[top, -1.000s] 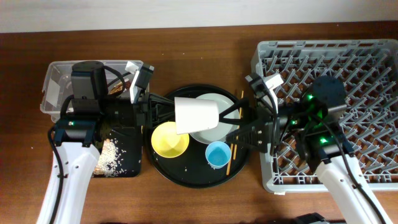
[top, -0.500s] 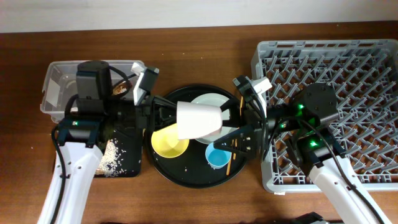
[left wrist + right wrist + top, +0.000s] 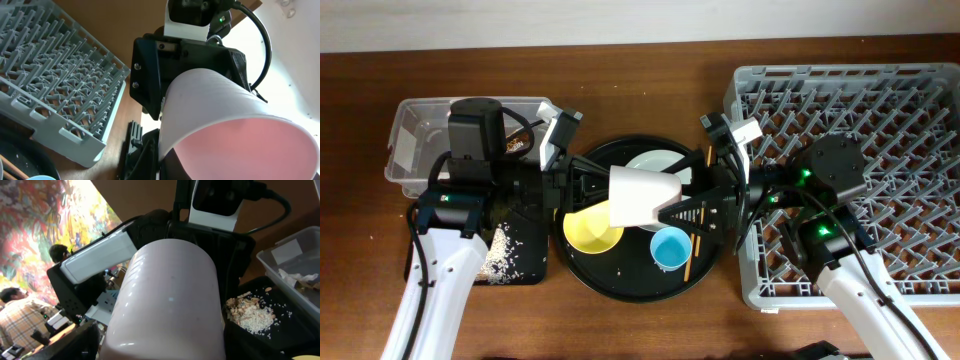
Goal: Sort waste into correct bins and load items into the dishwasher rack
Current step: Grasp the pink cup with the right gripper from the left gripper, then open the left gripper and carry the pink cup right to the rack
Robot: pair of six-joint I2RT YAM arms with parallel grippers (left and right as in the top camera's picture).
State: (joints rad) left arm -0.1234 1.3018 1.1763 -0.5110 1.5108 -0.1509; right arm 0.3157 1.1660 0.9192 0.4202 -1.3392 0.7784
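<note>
Wooden surface [image 3: 640, 60] carries a round black tray [image 3: 620, 285] beside the dishwasher rack [image 3: 900, 100]. Left fingers [image 3: 585, 190] clamp the pink cup [image 3: 642, 196], held on its side above the tray. Right fingers [image 3: 698, 213] stand wide, straddling its base; contact cannot be determined.

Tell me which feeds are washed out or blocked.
Overhead: evenly lit and sharp, pink cup looks almost white. Left wrist: top right corner blown out; the cup's mouth fills the lower right. Right wrist: the cup blocks the centre, soft glare on it; black tray readable.
</note>
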